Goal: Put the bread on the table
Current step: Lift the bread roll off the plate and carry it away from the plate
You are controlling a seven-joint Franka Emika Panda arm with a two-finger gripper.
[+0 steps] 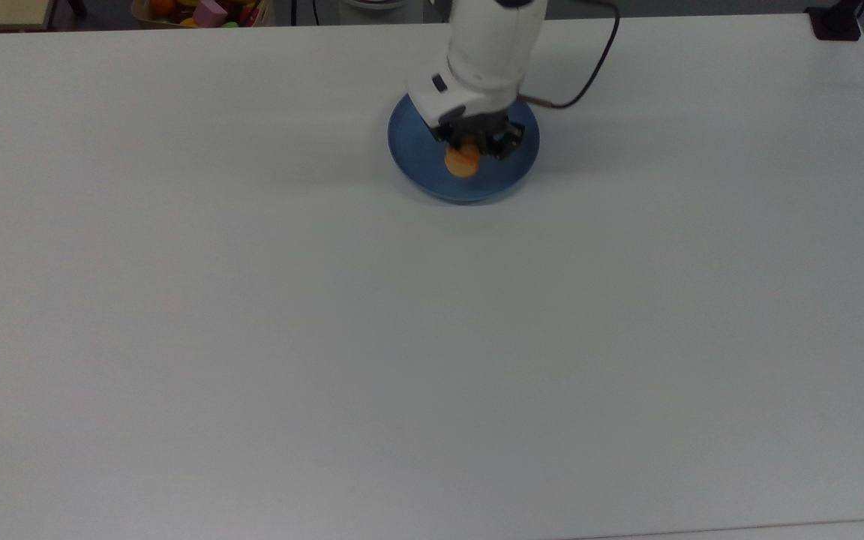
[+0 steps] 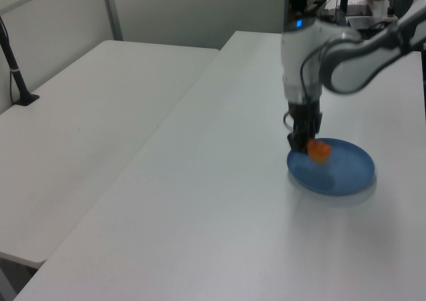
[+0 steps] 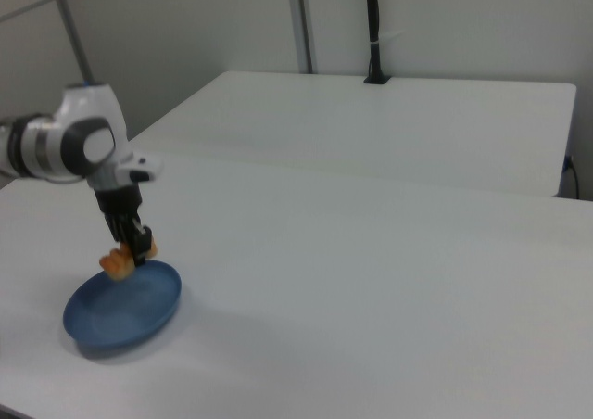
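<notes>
The bread [image 1: 463, 160], a small golden-orange loaf, hangs in the air just above the round blue plate [image 1: 415, 160]. My gripper [image 1: 474, 144] points straight down and is shut on the bread's upper end. In the left view the bread [image 2: 319, 151] sits clear of the plate [image 2: 346, 174] below the gripper [image 2: 304, 141]. In the right view the bread [image 3: 121, 261] hangs from the gripper [image 3: 135, 245] over the plate's [image 3: 125, 310] far rim. The white table [image 1: 327, 337] spreads wide around the plate.
A black cable [image 1: 589, 71] loops from the arm's wrist over the table beside the plate. A box of coloured toys [image 1: 203, 11] lies beyond the table's far edge. A second white table [image 2: 86, 128] adjoins on the left view's left.
</notes>
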